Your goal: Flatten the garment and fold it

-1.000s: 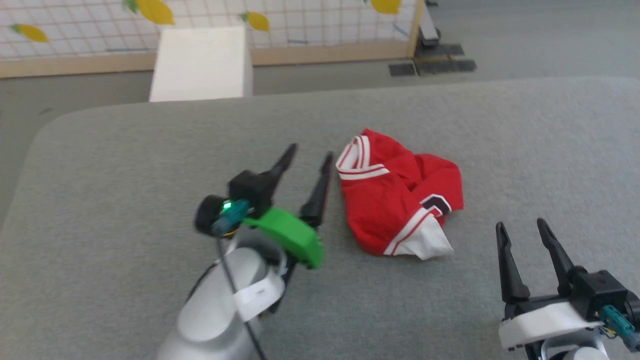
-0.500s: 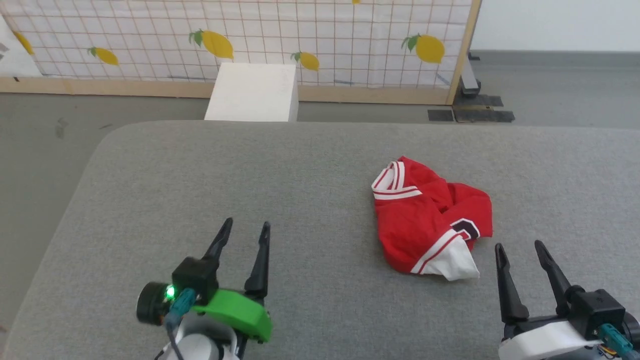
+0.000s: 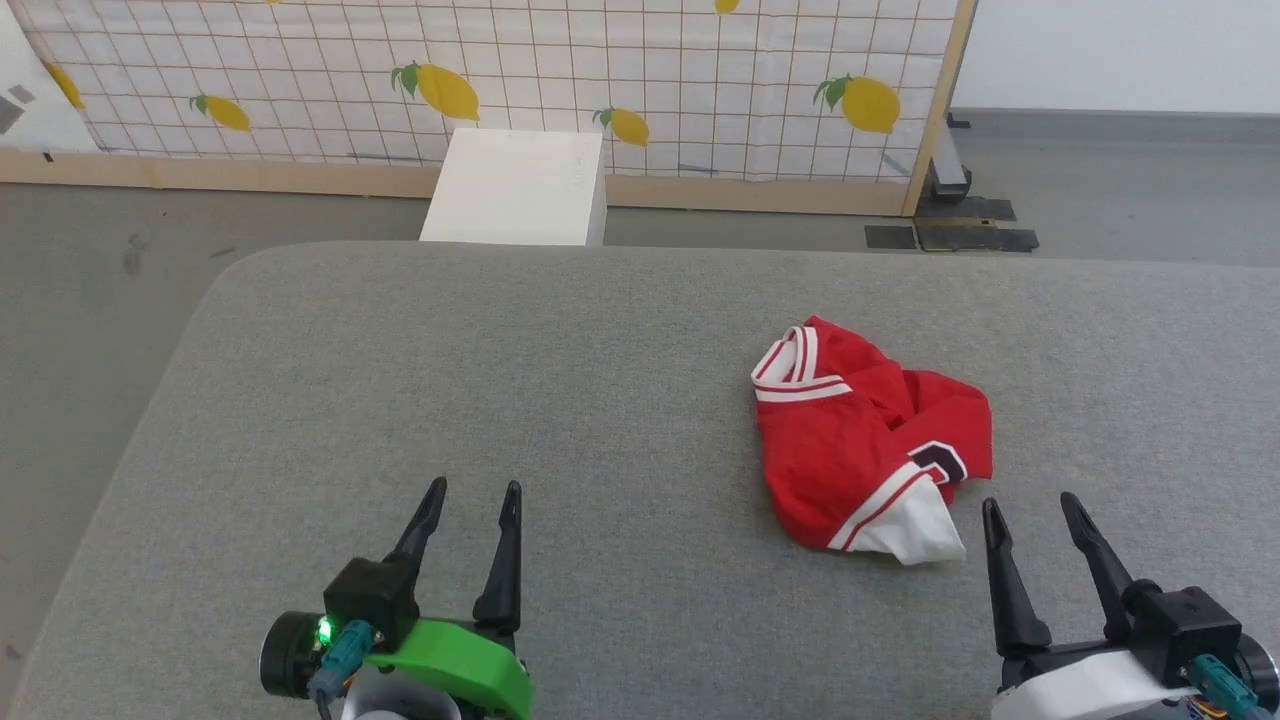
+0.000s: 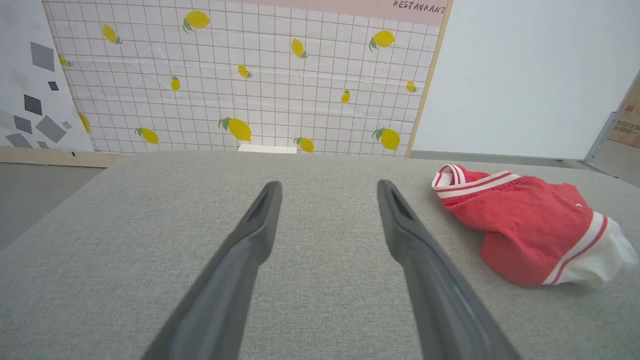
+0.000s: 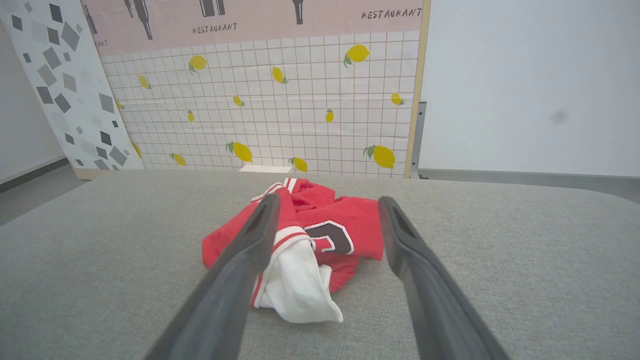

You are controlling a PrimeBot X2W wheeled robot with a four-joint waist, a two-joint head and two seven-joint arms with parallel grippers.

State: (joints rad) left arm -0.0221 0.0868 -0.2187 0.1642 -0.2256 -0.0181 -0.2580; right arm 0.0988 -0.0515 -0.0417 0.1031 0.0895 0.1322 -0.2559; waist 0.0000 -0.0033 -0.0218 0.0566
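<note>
Red garment [image 3: 860, 450] left crumpled on grey table [image 3: 500, 380], lain just ahead of right gripper [image 3: 1029, 502], well off to the right of left gripper [image 3: 475, 486], both grippers' fingers spread wide, nothing gripped.

A grey table [image 3: 400, 380] bears the crumpled garment [image 3: 850, 450].

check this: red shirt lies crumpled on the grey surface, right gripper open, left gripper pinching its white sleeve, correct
Not quite. The left gripper pinches nothing: in the head view it hangs open over the bare grey surface, well apart from the red shirt and its white sleeve. The rest holds: shirt crumpled, right gripper open.
</note>
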